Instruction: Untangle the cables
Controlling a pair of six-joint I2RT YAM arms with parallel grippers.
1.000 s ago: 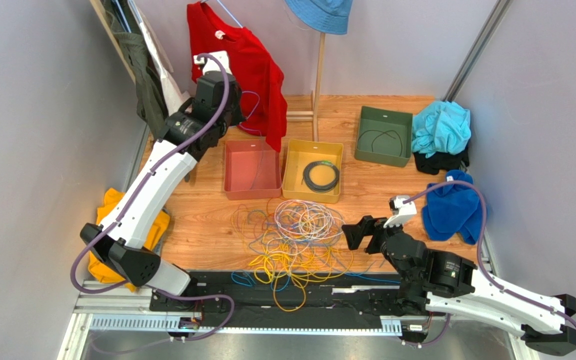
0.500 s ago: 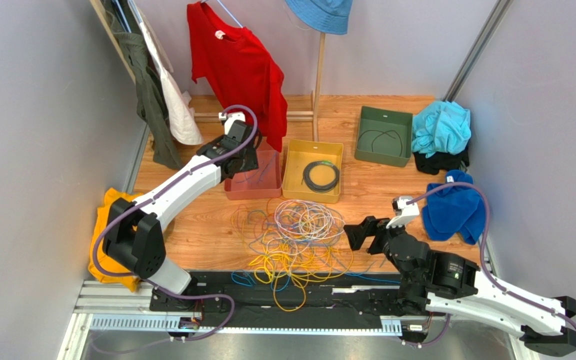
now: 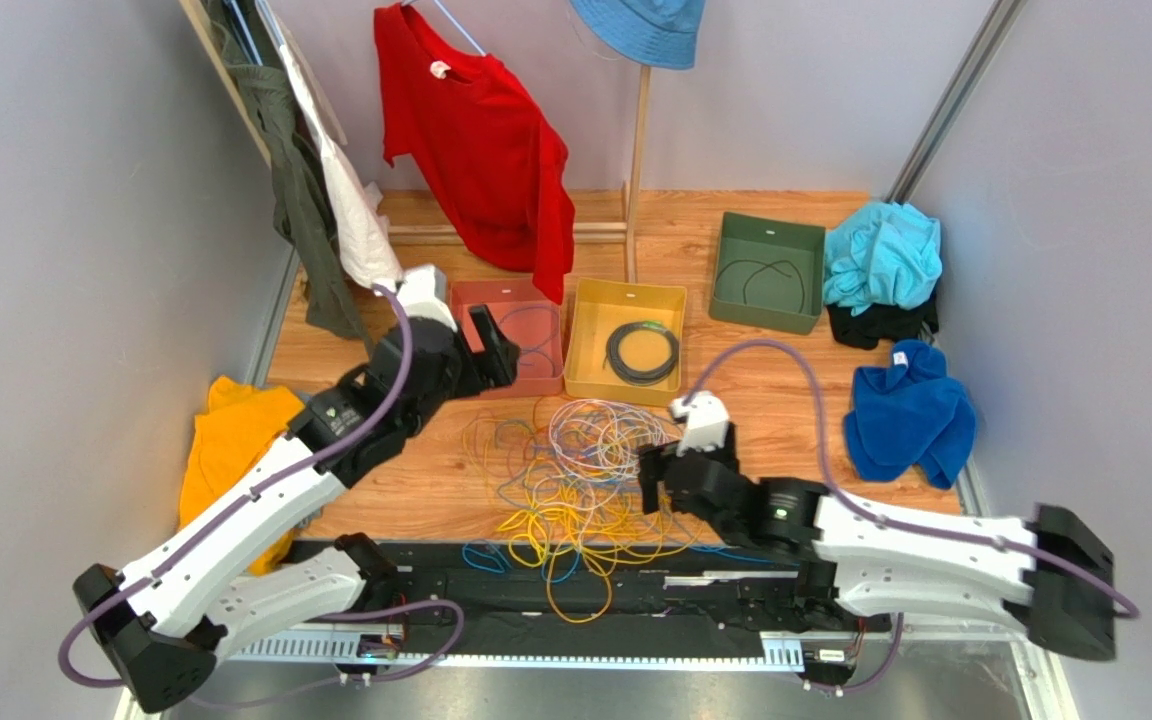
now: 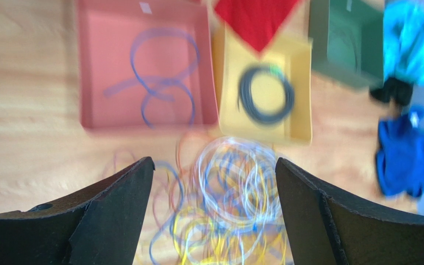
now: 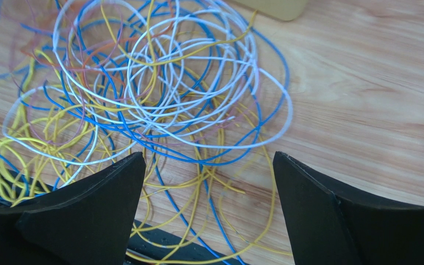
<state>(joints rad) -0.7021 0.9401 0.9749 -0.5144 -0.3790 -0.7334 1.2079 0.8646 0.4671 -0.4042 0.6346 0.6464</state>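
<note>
The cables (image 3: 585,477) lie in a loose tangle of yellow, blue, white and purple loops on the wooden table, just in front of the trays. My left gripper (image 3: 489,345) hovers open over the near edge of the red tray (image 3: 465,372). In the left wrist view the left gripper (image 4: 214,161) holds nothing, and the blurred cables (image 4: 236,204) show between its fingers. A purple cable (image 4: 159,83) lies looped in the red tray (image 4: 95,66). My right gripper (image 3: 657,483) stands open at the tangle's right edge. Its wrist view shows the right gripper (image 5: 208,155) empty above the cables (image 5: 159,94).
A yellow tray (image 3: 585,383) holds a black coil (image 3: 641,351), and a green tray (image 3: 725,300) holds a thin black cable. A red shirt (image 3: 477,135) hangs behind the trays. Blue cloths (image 3: 905,413) lie right, an orange cloth (image 3: 229,443) left. A black mat (image 3: 432,563) runs along the near edge.
My left arm came down from beside the red shirt to the red tray and opened; the purple cable now lies in that tray. My right arm moved left to the tangle.
</note>
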